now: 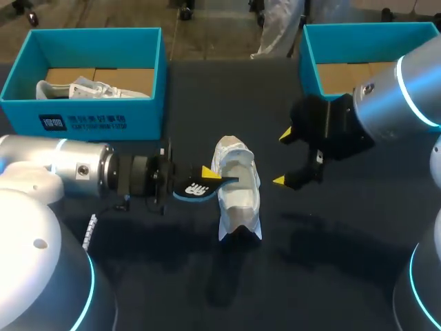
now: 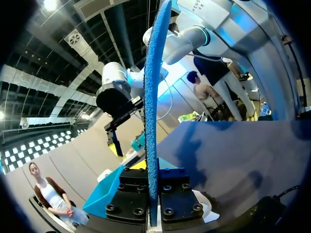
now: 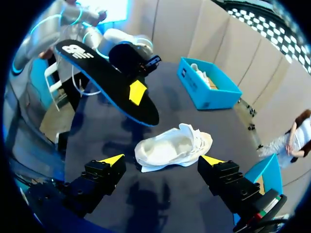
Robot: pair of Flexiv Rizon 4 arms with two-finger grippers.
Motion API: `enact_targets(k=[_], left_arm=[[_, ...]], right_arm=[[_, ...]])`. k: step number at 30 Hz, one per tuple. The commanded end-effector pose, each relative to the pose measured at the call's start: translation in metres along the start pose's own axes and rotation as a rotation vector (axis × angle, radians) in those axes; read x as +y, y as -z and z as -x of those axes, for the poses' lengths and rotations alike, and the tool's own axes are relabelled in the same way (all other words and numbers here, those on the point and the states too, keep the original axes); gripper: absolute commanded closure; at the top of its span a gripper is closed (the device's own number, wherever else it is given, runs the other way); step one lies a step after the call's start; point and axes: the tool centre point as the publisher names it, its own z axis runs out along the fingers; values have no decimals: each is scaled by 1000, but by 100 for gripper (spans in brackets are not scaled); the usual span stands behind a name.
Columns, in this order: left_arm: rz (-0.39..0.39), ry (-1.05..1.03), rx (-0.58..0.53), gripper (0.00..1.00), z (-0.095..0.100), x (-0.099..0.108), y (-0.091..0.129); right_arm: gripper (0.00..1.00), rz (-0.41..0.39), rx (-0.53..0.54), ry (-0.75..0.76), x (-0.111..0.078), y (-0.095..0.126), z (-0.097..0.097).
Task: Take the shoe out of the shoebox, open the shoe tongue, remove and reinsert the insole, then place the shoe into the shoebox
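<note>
While my left gripper (image 1: 210, 174) pinches the black, blue-backed insole (image 1: 193, 189) just beside the white shoe (image 1: 238, 189), my right gripper (image 1: 284, 158) hangs spread wide on the shoe's other side, touching nothing. That shoe lies on the table (image 1: 331, 276), outside the blue shoebox (image 1: 311, 62). Unboxing, tongue opening and insole removal look done, so reinserting the insole and boxing the shoe remain.

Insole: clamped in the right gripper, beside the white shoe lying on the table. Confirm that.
Wrong arm. The head view shows the insole clamped in the left gripper; the right gripper hangs open on the other side of the white shoe, which does lie on the table.
</note>
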Motion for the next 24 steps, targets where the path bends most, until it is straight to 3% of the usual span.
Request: enact_targets(k=[1,14,24], left_arm=[[10,-11,-11,100,-10,9,-9],[52,-61,-52,100,-23,26,-17],[69,-95,-66,100,-25,28,-18]], right_arm=[[0,27,46,-3,-11,-17,0],[0,27,46,-3,-11,-17,0],[0,27,46,-3,-11,-17,0]])
